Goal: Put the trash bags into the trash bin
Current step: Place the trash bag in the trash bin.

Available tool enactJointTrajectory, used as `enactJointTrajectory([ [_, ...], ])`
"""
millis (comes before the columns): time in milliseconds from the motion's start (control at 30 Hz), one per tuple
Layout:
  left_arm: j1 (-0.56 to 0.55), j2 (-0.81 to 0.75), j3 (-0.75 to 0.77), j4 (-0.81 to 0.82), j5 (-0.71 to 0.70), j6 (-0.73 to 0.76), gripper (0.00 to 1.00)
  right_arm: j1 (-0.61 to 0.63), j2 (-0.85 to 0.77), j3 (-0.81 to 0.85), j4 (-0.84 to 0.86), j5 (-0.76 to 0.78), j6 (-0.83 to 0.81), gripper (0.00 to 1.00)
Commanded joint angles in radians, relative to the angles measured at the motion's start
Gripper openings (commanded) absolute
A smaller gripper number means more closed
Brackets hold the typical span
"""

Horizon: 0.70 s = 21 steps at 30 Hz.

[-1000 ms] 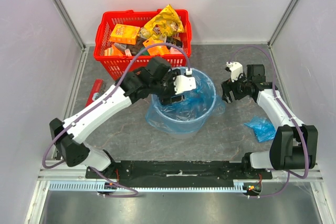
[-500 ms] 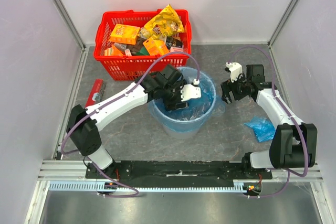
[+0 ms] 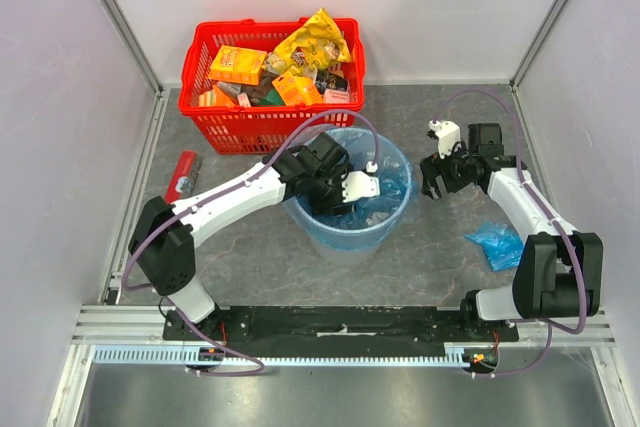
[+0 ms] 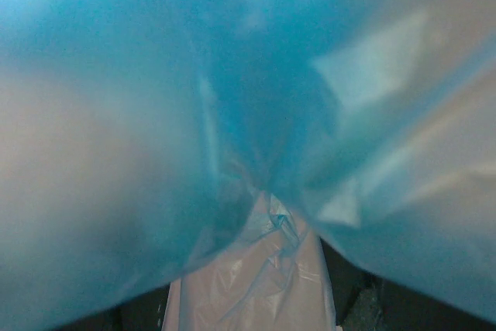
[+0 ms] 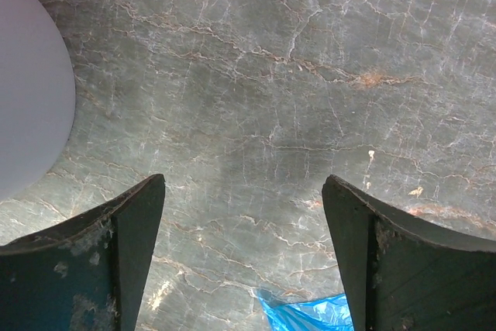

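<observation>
Top external view: the left arm (image 3: 225,197) plunges into the bin (image 3: 345,245), left jaws buried in a blue bag (image 3: 385,195), their grip impossible to tell; right jaws gape empty over the table (image 3: 440,257), a second bag (image 3: 497,244) lying nearby.

The left gripper (image 3: 345,197) dips inside the trash bin (image 3: 402,163), amid a blue trash bag (image 3: 378,209). The right gripper (image 3: 435,179) hovers over the bench (image 3: 260,257) just beside the bin; a second trash bag (image 3: 497,244) lies apart.
</observation>
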Motion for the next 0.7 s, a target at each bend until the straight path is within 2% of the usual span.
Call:
enactJointTrajectory([
  [0,0.004,-0.089,0.015,0.029,-0.005,0.019,0.73,-0.004,0.012,0.036,0.001,-0.022,-0.011,0.90],
  [467,0.004,-0.262,0.145,0.006,0.008,-0.024,0.77,-0.004,0.011,0.037,0.001,-0.019,-0.012,0.92],
  [667,0.005,-0.288,0.216,0.060,0.083,-0.085,0.78,-0.002,0.009,0.037,0.001,-0.019,-0.012,0.92],
])
